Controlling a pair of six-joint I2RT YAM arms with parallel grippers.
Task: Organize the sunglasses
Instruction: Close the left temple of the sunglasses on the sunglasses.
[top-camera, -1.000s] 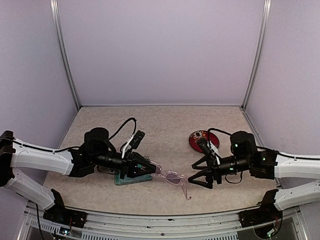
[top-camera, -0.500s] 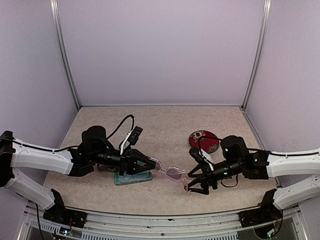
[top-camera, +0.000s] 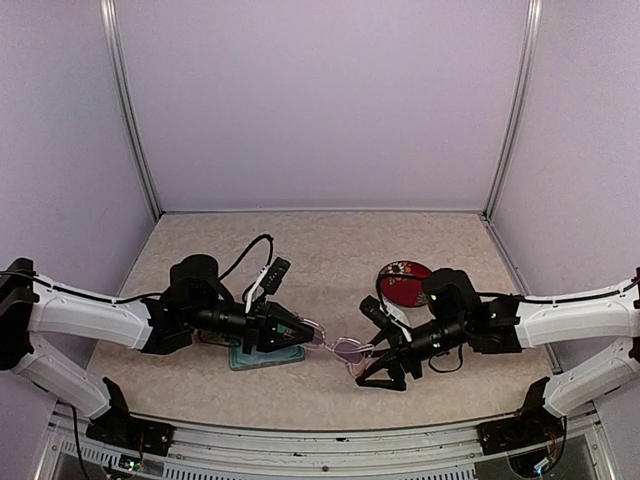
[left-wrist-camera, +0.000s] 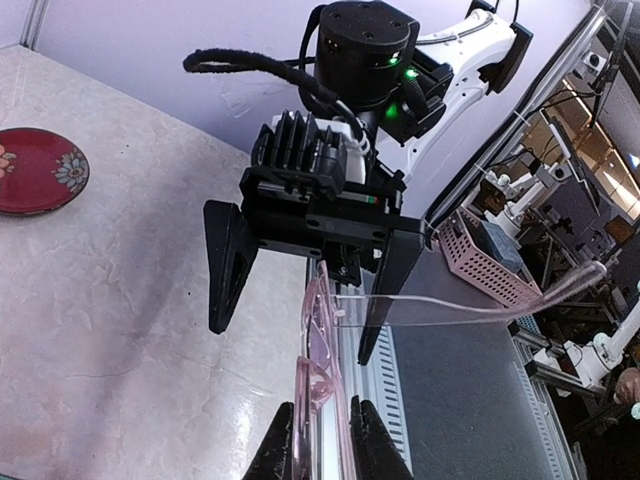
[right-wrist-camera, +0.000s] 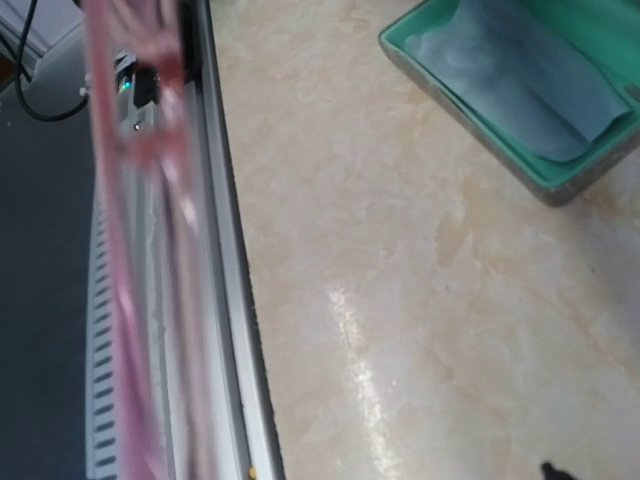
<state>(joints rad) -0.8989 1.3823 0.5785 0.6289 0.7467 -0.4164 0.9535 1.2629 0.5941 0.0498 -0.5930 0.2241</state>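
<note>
Sunglasses (top-camera: 345, 349), the pale clear-pink pair: held off the table (top-camera: 330, 245), close to its near edge, about midway along. Left gripper (left-wrist-camera: 322, 445) pinches one end of the front frame. Right gripper (left-wrist-camera: 290, 335) is spread wide around the other end; contact there is unclear, probably none. Open case (top-camera: 262, 358) sits below the left gripper. Judgement: light, thin plastic, springy arms, fragile hinges, slick lenses. Best hold is the frame rim by the hinge, gently, not the long arm.

The sunglasses (left-wrist-camera: 318, 325) look glossy translucent plastic, the table (left-wrist-camera: 120, 300) smooth and shiny.
</note>
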